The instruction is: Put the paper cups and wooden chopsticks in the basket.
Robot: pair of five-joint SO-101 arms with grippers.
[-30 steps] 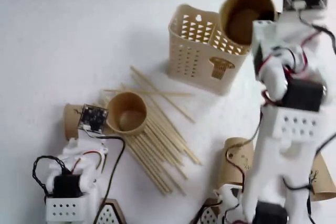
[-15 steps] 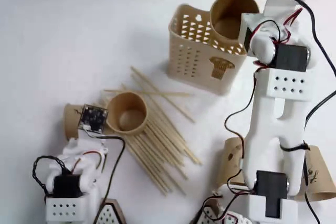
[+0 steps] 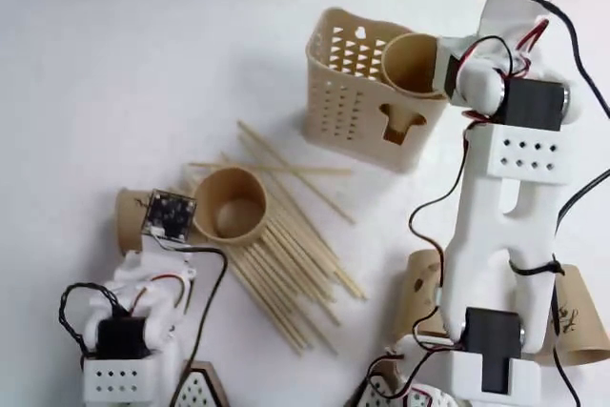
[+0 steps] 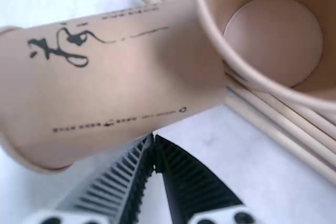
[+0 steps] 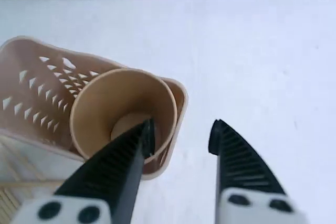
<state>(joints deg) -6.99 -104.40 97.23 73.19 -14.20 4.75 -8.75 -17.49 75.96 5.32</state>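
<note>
A cream slotted basket stands at the back of the table, with one paper cup upright in its right end. My right gripper is open over that cup, one finger inside the rim and one outside the basket wall. My left gripper is shut on nothing, its tips against the side of a cup lying flat. Beside it an upright cup stands on the edge of a pile of wooden chopsticks.
Two more paper cups lie near the right arm's base, one to its left and one to its right. The left arm's base sits at the front left. White tabletop stretches left of the basket.
The right arm swung the cup from above the basket's far right corner down into the basket. The left arm has stayed still.
</note>
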